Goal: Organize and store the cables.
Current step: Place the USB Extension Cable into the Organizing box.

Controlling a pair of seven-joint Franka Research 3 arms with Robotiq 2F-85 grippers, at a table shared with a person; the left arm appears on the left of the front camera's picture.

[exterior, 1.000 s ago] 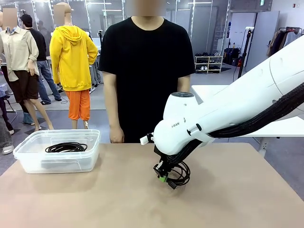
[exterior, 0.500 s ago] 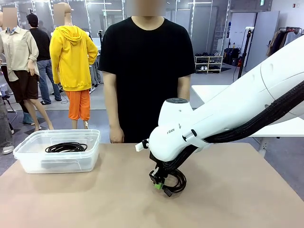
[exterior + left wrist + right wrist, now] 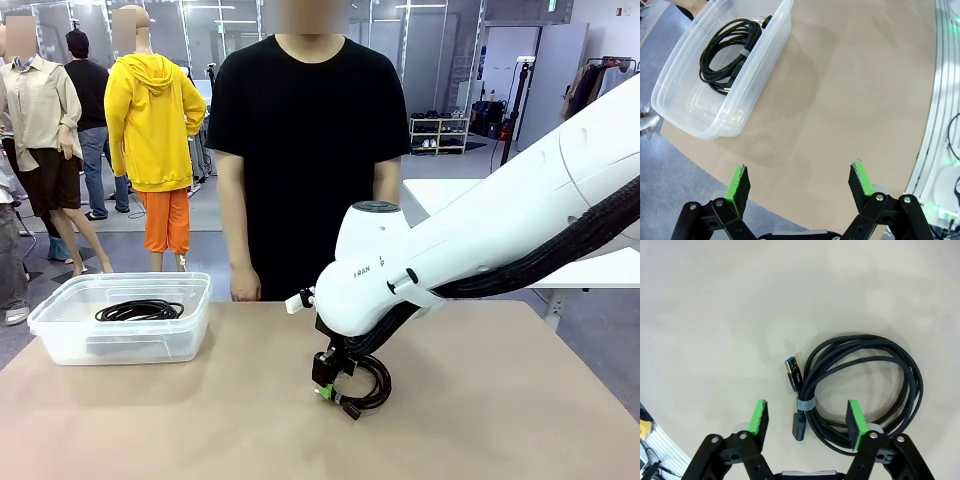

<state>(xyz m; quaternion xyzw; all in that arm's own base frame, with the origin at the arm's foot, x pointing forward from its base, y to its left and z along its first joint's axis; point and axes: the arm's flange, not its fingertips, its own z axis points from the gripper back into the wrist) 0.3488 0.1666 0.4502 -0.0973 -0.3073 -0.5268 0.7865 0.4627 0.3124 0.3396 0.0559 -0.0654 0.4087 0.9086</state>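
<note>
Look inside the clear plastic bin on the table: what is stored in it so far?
The clear bin holds one coiled black cable, bound with a strap, its plug by the near wall. Through the clear floor nothing else shows, though the coil covers whatever lies beneath it.

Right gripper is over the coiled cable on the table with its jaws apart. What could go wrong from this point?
1. The right gripper straddles only the tied side of the cable on the table; closing there might catch just a few strands, so the coil could sag or slip.
2. The loose USB plug sticks out and might snag the rim of the bin, which already holds another coiled cable.
</note>
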